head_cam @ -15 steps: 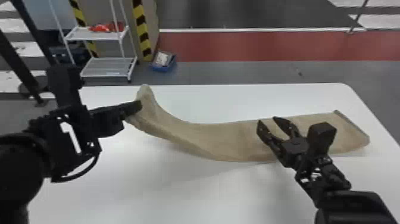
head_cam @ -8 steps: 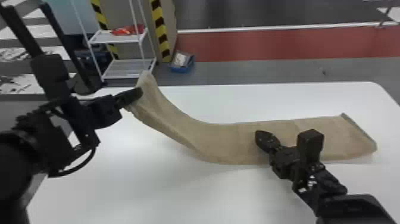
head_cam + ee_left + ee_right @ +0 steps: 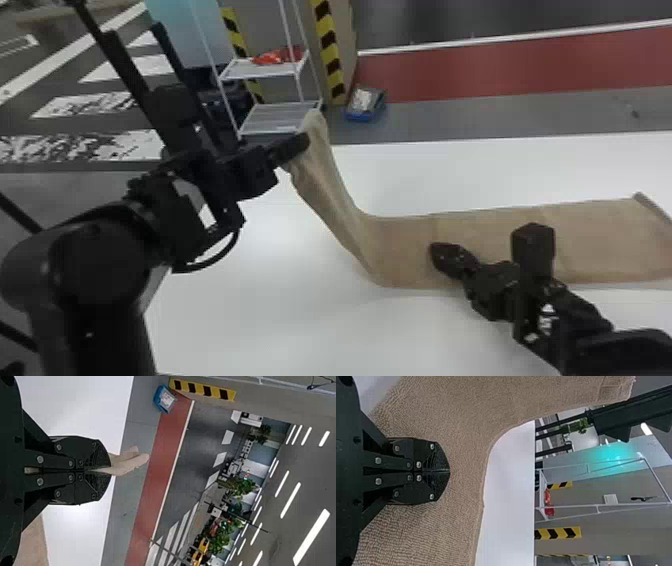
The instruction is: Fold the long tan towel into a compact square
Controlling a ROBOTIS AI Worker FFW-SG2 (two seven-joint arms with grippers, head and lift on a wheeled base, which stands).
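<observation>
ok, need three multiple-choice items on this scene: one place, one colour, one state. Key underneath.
1. Where is the small blue box?
A) held aloft
B) on the grey floor past the white table
C) hung on a wall

2. Colour of the item on the white metal rack?
A) red
B) green
C) purple

3. State of the left end effector?
A) wide open
B) shut, empty
C) shut on the long tan cloth towel

Key:
1 B: it sits beyond the table's far edge.
2 A: bright red on the upper shelf.
3 C: towel end pokes out between its fingertips.
</observation>
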